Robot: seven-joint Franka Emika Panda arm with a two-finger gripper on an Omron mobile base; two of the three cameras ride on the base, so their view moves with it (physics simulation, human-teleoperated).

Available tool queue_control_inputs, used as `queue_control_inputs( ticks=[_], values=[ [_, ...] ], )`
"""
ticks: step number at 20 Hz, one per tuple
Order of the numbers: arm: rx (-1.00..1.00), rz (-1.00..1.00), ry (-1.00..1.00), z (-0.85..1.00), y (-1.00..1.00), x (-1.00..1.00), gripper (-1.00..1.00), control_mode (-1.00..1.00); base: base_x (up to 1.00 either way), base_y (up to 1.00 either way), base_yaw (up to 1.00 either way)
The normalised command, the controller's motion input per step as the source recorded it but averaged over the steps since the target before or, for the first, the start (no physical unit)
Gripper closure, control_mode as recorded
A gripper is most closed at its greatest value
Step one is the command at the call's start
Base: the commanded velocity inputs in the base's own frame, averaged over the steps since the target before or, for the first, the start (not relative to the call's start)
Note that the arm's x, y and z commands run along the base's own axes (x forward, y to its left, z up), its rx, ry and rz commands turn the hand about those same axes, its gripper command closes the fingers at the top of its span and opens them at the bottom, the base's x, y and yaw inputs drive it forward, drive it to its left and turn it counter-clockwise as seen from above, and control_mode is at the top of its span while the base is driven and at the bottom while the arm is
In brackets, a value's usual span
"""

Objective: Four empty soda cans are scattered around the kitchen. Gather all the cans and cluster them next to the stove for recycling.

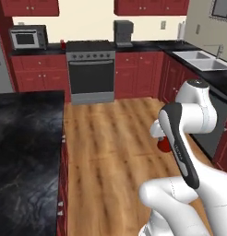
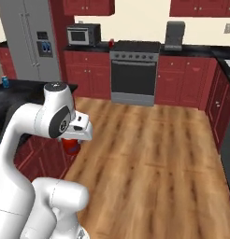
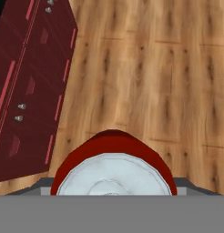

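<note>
We're carrying a red soda can (image 3: 113, 168) upright between the jaws, silver top facing the hand camera, body hanging below the hand over the wood floor (image 3: 168, 82). From the left base view the same can (image 1: 164, 145) peeks out red just under the wrist; from the right base view it sits below the gripper (image 2: 70, 144), clear of the floor and of the red cabinets on the left.

Upright hold makes sense: it can go straight down onto the bench without tipping.

Jaws: partly spread and, as far as we can judge, pinching the can by its sides. The fingertips themselves are hidden at the bottom of the hand view, so contact is inferred, not seen.

Stove (image 1: 91, 69) is at the far wall, well apart from us. One small red can (image 1: 62, 44) already stands on the bench just left of it, between stove and microwave (image 1: 27, 37). That's the cluster spot, we think.

A blue can (image 2: 5, 82) sits on the dark bench at far left, still to collect.
</note>
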Motion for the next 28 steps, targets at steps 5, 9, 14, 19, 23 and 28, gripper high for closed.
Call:
queue_control_inputs(
  ticks=[5,9,14,19,23,28],
  values=[
    [0.0,0.0,0.0,0.0,0.0,0.0,1.0,1.0,0.88,-0.37,0.0],
    [0.0,0.0,0.0,0.0,0.0,0.0,1.0,1.0,0.92,-0.3,0.0],
    [0.0,0.0,0.0,0.0,0.0,0.0,1.0,1.0,0.86,-0.27,0.0],
    [0.0,0.0,0.0,0.0,0.0,0.0,1.0,1.0,0.75,-0.16,0.02],
    [0.0,0.0,0.0,0.0,0.0,0.0,1.0,1.0,0.71,-0.11,0.06],
    [0.0,0.0,0.0,0.0,0.0,0.0,1.0,1.0,0.69,-0.06,0.11]
  ],
)
